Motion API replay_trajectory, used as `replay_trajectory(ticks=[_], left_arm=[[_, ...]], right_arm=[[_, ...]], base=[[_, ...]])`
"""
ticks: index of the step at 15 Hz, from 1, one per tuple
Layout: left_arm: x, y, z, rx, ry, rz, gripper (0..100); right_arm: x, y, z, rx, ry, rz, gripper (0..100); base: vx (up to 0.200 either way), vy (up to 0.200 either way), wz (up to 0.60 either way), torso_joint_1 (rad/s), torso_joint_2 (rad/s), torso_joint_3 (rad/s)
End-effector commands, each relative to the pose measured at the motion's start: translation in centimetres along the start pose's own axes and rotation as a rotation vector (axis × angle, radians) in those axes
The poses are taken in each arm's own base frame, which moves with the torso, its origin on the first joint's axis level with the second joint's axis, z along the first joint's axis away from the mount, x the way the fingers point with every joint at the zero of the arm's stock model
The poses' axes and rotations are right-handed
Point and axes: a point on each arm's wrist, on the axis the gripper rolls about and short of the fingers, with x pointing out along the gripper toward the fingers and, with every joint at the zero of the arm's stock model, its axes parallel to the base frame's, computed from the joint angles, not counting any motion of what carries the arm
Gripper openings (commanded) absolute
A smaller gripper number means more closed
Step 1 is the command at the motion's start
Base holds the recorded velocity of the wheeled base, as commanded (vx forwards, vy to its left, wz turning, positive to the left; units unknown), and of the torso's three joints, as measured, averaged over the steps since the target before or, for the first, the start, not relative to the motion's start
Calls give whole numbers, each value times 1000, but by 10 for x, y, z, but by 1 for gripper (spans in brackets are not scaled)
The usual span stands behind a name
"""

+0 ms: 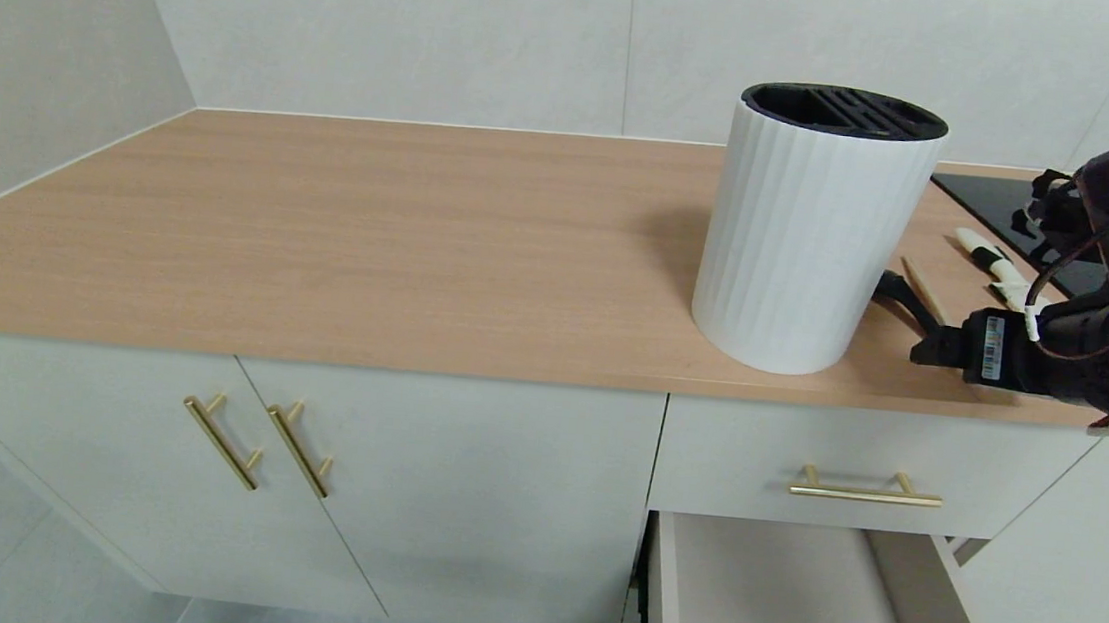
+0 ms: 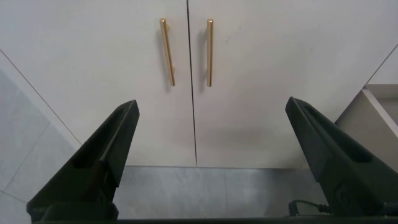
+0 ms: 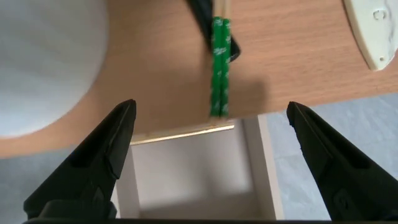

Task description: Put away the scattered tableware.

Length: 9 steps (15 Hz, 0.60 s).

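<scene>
A pair of wooden chopsticks (image 3: 219, 68) with green-wrapped ends lies on the counter beside the white ribbed holder (image 1: 807, 233), the green ends near the front edge. In the head view the chopsticks (image 1: 922, 287) rest across a black-handled utensil (image 1: 901, 292). A white-handled utensil (image 1: 995, 268) lies farther right. My right gripper (image 3: 211, 165) is open and hovers just above the counter's front edge, in line with the chopsticks, with nothing between its fingers. My left gripper (image 2: 211, 165) is open and low, facing the cabinet doors (image 2: 199, 93).
The holder has a black slotted top (image 1: 843, 109). A black cooktop (image 1: 1000, 212) is set into the counter at the back right. Below the counter's front edge a drawer (image 1: 790, 603) stands pulled open under a shut drawer with a gold handle (image 1: 865, 494).
</scene>
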Motion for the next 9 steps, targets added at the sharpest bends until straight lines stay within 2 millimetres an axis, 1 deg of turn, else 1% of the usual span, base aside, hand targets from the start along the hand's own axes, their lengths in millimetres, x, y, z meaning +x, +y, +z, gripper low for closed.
replay_trajectory(ticks=[1, 2, 8, 9], left_arm=[[0, 0, 0, -1, 1, 2, 100], [0, 0, 0, 0, 1, 3, 100], [0, 0, 0, 0, 1, 2, 100], [0, 0, 0, -1, 1, 3, 100]], right_arm=[[9, 0, 0, 1, 17, -19, 100], [15, -3, 2, 16, 6, -31, 100], [17, -1, 2, 16, 6, -27, 100], [18, -1, 2, 16, 6, -27, 0]], base=[[0, 0, 0, 0, 0, 0], [0, 0, 0, 0, 0, 0], [0, 0, 0, 0, 0, 0], [0, 0, 0, 0, 0, 0]])
